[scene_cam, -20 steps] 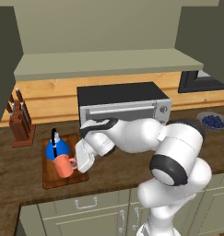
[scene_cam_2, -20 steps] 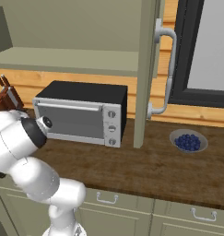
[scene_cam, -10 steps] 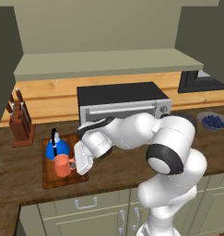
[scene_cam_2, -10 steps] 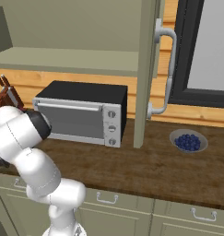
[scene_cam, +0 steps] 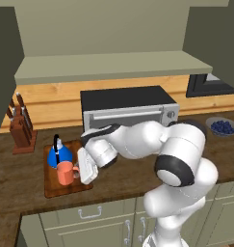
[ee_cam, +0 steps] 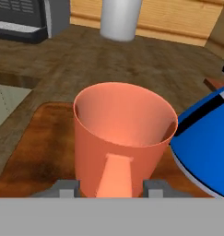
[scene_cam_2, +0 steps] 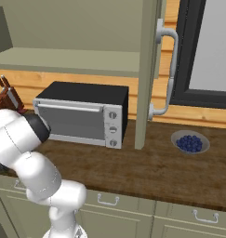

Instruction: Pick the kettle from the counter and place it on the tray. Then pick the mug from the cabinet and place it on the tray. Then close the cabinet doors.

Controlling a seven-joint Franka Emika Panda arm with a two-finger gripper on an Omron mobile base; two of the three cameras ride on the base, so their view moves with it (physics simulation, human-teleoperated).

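Newly, the gripper (ee_cam: 110, 188) had parted its fingers from the salmon-orange mug (scene_cam: 65, 173), left standing on the tray (scene_cam: 55, 187) beside the blue kettle (scene_cam: 58, 155); cabinet doors (scene_cam_2: 148, 69) remained open.

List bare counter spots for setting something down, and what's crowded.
Free: the counter between the toaster oven and berry bowl, and the strip in front of the oven. Crowded: the tray, with the kettle and mug close together and the claw at the mug.
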